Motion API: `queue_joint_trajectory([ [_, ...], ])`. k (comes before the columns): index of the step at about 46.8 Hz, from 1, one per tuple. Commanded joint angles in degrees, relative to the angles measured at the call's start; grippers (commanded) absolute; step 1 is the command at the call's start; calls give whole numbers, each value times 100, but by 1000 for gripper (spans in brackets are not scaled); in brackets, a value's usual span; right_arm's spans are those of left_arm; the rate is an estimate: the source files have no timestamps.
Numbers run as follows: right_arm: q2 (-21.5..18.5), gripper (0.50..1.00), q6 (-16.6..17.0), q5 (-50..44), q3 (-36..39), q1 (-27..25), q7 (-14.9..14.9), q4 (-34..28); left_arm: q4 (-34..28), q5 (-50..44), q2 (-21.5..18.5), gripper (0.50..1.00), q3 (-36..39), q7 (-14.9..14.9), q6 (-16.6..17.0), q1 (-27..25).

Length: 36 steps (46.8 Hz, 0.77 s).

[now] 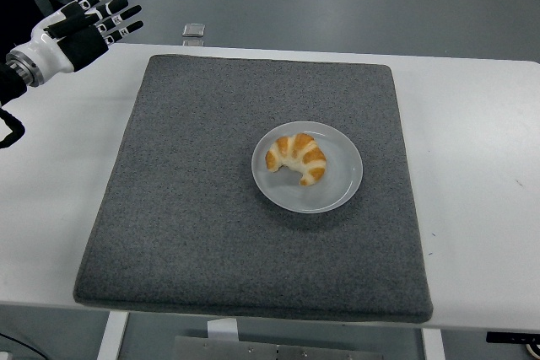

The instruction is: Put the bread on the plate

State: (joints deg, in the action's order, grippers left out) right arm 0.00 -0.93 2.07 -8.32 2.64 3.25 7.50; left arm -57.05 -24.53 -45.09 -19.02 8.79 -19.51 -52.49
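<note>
You're seeing the croissant (296,158) lying on the plate (337,193) while the left hand (83,26) is hovering far-left, fingers released, grasping nothing.
</note>
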Motion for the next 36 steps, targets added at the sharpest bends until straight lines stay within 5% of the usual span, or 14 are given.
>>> queue_joint_trajectory([
  [1, 0, 932, 5, 4, -3, 9, 0, 24, 10, -8, 0, 999, -23, 0, -18, 2],
  [36, 0, 930, 5, -5, -3, -9, 0, 68, 168, -263, 220, 1000, -111, -9, -9, 20],
])
